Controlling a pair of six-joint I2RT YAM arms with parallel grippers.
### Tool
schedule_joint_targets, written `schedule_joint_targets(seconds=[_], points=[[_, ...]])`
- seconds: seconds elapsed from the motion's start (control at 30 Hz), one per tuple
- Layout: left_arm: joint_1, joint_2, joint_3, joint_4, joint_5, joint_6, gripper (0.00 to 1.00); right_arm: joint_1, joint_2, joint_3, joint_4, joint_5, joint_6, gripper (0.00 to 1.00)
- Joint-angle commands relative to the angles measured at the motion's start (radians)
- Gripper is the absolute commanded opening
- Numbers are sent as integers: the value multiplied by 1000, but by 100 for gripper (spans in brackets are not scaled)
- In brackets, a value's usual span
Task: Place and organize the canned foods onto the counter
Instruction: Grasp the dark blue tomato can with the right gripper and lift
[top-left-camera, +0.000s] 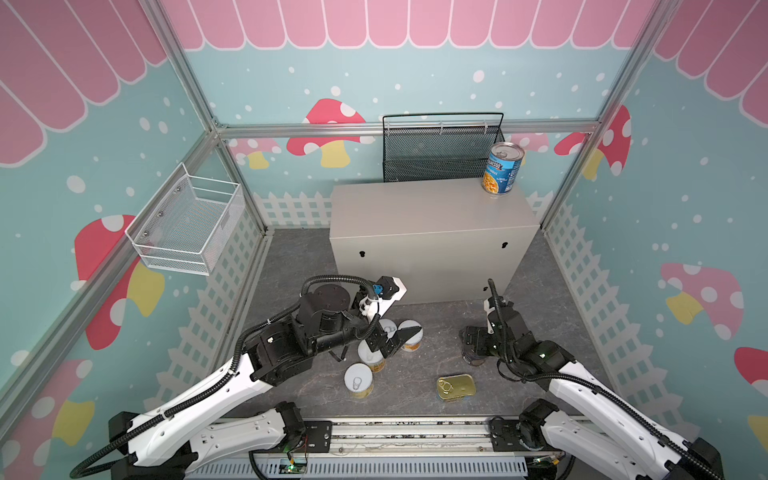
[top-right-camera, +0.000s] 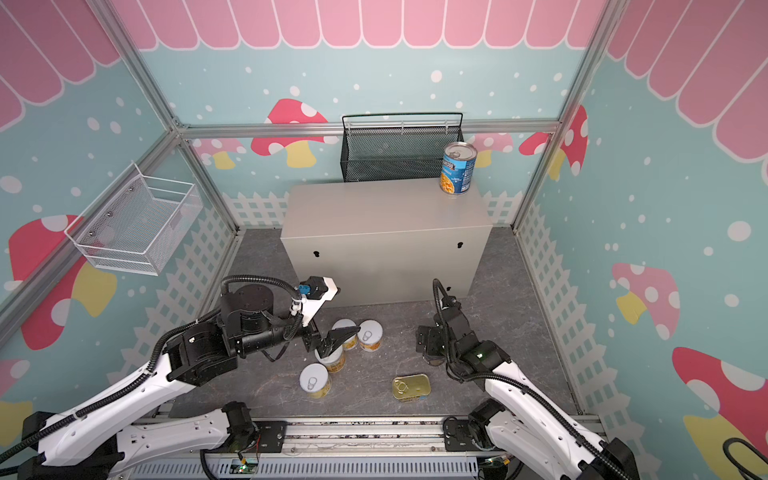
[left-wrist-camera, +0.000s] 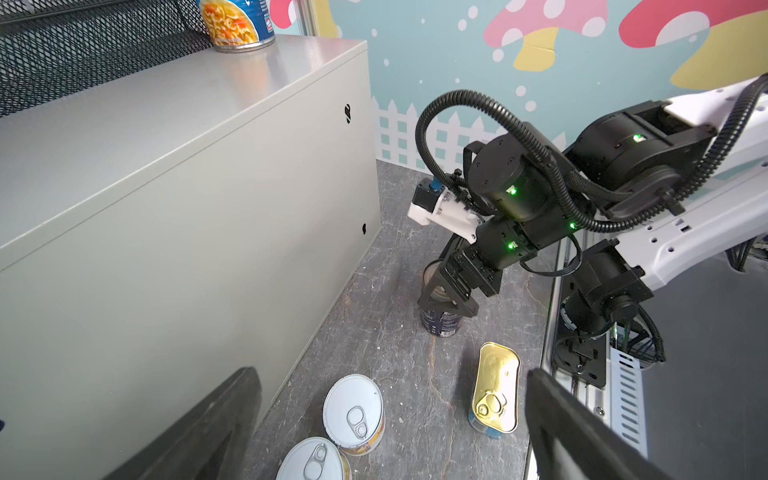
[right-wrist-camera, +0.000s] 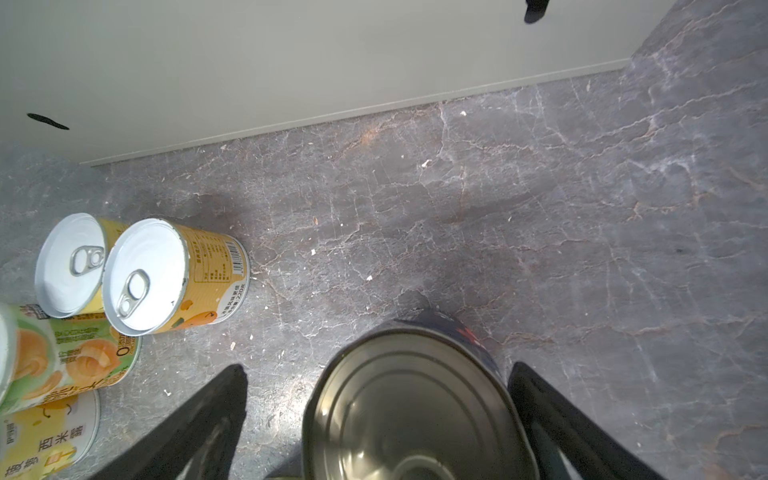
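Note:
One blue-labelled tin (top-left-camera: 503, 168) (top-right-camera: 458, 168) stands upright on the back right corner of the counter (top-left-camera: 432, 208) (left-wrist-camera: 166, 145). On the floor in front of the counter stand several yellow-labelled tins (top-left-camera: 358, 380) (right-wrist-camera: 174, 274) and the gold-topped SPAM tin (top-left-camera: 456, 387) (left-wrist-camera: 496, 386). My left gripper (top-left-camera: 395, 338) (left-wrist-camera: 390, 374) hangs open above the yellow tins, holding nothing. My right gripper (top-left-camera: 473, 343) (right-wrist-camera: 379, 368) is open, its fingers on either side of a dark blue tin (right-wrist-camera: 415, 407) (left-wrist-camera: 440, 322) on the floor, with a gap at one finger.
A black mesh basket (top-left-camera: 442, 149) hangs on the back wall just behind the counter. A white wire basket (top-left-camera: 187, 226) is fixed to the left wall. The arms' metal rail (top-left-camera: 407, 432) runs along the front edge of the floor.

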Motion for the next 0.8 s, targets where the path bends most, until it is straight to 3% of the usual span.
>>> schedule_joint_targets(seconds=[0.0,0.23,0.47,0.77], points=[[2,1,-14,-16,-6,28,99,41,-2,-20,-14,17,70,98],[8,10,-16,-16,-4,29,99,139,78,-20,18,37,100,96],[9,14,-19,-16,-7,31,99,238,276,60,96,80,79,83],[15,5,-23,-14,-13,38,99,255,423,166,206,134,-18,72]])
